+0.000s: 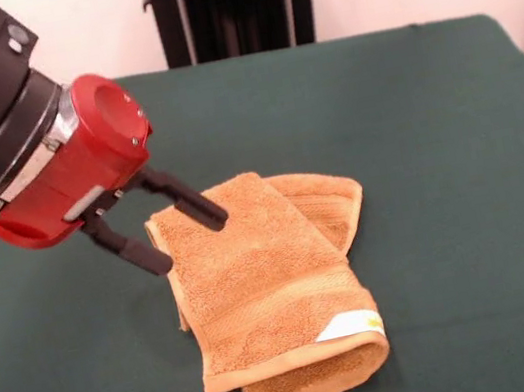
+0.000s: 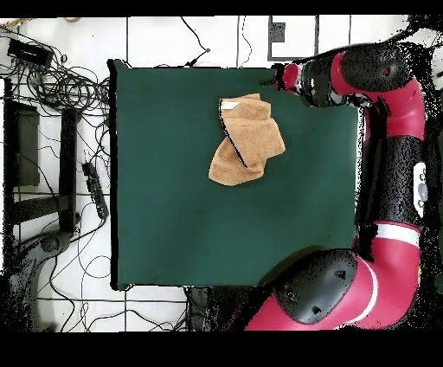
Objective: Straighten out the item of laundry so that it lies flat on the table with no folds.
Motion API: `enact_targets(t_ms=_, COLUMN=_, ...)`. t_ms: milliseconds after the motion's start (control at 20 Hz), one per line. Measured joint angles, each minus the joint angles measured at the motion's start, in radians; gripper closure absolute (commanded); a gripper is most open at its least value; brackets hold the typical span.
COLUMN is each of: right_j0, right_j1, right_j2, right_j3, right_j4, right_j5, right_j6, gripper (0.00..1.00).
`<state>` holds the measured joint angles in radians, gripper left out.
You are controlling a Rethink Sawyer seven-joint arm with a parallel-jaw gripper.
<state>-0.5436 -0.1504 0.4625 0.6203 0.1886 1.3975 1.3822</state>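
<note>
The orange-tan towel (image 1: 268, 286) lies folded over itself on the dark green table (image 1: 432, 125), with one layer sticking out at the right and another at the near end. Its white label (image 1: 350, 325) is at the near right corner. My gripper (image 1: 187, 240) is open and holds nothing. Its two black fingers (image 1: 205, 209) are in the air off the towel's near left end; they do not touch it. In the overhead view the towel (image 2: 247, 143) sits in the table's upper middle, with the gripper (image 2: 277, 80) beside its upper right corner.
The black pedestal (image 1: 233, 3) stands beyond the table's far edge. In the overhead view, cables (image 2: 60, 82) and a black stand (image 2: 35, 164) lie on the floor left of the table (image 2: 173, 225). My red arm (image 2: 394, 164) runs along the table's right side.
</note>
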Motion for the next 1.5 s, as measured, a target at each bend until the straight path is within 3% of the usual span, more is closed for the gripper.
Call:
enact_targets(t_ms=350, right_j0=0.002, right_j1=0.067, right_j2=0.047, right_j3=-0.131, right_j4=-0.028, right_j5=0.07, right_j6=0.0, gripper=0.0)
enact_targets(t_ms=850, right_j0=-0.023, right_j1=0.172, right_j2=0.172, right_j3=-0.281, right_j4=-0.212, right_j5=0.184, right_j6=0.0, gripper=0.0)
enact_targets(t_ms=1500, right_j0=-0.09, right_j1=0.28, right_j2=0.387, right_j3=-0.285, right_j4=-0.144, right_j5=0.199, right_j6=0.0, gripper=0.0)
